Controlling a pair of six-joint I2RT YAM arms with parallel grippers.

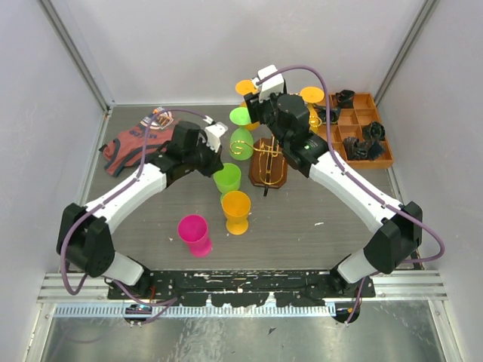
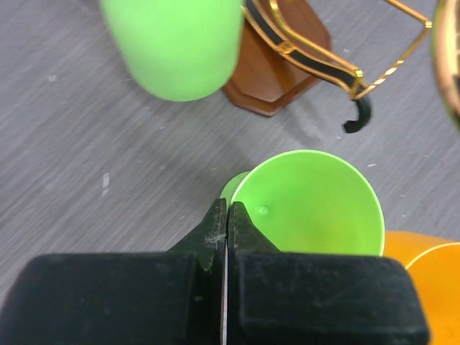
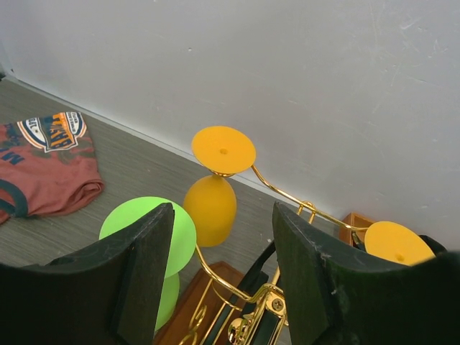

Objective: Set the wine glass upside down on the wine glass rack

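The wine glass rack (image 1: 268, 162), gold wire on a dark brown base, stands mid-table. It carries three glasses upside down: an orange one (image 1: 245, 87), a green one (image 1: 241, 139) and another orange one (image 1: 312, 95). An upright green wine glass (image 1: 226, 179) stands in front of the rack. My left gripper (image 2: 227, 215) is shut on the rim of this green glass (image 2: 309, 208), one finger inside and one outside. My right gripper (image 3: 223, 244) is open and empty above the rack's wire top (image 3: 287, 194), facing the hung orange glass (image 3: 212, 201).
An upright orange glass (image 1: 235, 210) and a pink glass (image 1: 195, 234) stand near the front. A red shirt (image 1: 132, 143) lies at the far left. An orange-brown compartment tray (image 1: 375, 162) with black parts sits at the far right. Grey walls enclose the table.
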